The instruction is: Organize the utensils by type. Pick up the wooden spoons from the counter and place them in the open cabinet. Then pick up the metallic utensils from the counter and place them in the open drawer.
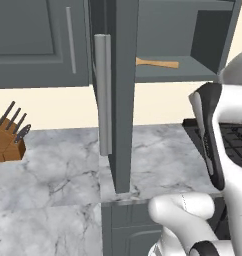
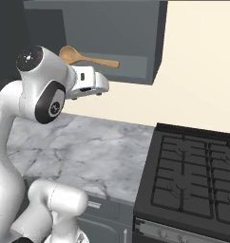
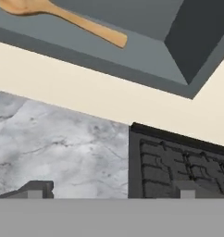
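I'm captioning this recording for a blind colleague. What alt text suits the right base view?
A wooden spoon lies on the shelf of the open cabinet, just above the white arm's gripper. Below are the marble counter and a black stove at right.

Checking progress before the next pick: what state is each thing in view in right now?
wooden spoon: lying flat on the cabinet shelf, not held.
cabinet: open, its door swung out over the counter.
pincer: open, empty, clear of the spoon.
counter: bare marble beside the stove.
stove: no pots, no flame seen.
knife block: knives seated in it.
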### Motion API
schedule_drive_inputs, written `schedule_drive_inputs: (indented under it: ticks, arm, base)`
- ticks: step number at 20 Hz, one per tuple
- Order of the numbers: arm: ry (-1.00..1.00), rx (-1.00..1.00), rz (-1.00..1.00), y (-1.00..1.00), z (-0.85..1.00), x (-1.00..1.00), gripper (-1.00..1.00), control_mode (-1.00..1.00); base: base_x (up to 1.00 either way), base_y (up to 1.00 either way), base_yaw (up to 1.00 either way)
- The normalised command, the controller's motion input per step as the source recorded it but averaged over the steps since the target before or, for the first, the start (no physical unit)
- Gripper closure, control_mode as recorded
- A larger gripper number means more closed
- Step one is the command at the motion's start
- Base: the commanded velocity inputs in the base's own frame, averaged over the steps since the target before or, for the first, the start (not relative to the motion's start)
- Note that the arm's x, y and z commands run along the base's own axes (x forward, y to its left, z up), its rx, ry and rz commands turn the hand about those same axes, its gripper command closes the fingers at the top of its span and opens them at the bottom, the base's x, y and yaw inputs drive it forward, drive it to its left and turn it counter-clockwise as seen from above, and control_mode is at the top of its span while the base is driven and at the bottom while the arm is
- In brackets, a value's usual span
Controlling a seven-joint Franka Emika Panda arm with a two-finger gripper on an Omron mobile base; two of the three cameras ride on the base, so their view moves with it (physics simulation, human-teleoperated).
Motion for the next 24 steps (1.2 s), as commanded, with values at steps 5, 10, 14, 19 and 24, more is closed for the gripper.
schedule_drive_inputs:
  ticks: [5, 10, 14, 19, 24]
  arm:
    - [0.0, 0.26, -0.27, -0.14, -0.37, -0.52, -1.0, -1.0]
    - [0.0, 0.2, -0.04, 0.07, -0.37, -0.25, -1.0, -1.0]
    - [0.07, 0.11, 0.0, 0.06, -0.16, -0.08, -1.0, -1.0]
    - [0.0, 0.0, 0.0, 0.0, 0.0, 0.0, -1.0, -1.0]
    - [0.0, 0.02, -0.01, -0.06, -0.02, -0.23, -1.0, 1.0]
  base:
    - [0.0, 0.0, 0.0]
    - [0.0, 0.0, 0.0]
    - [0.0, 0.0, 0.0]
    - [0.0, 0.0, 0.0]
    - [-0.32, -0.13, -0.04]
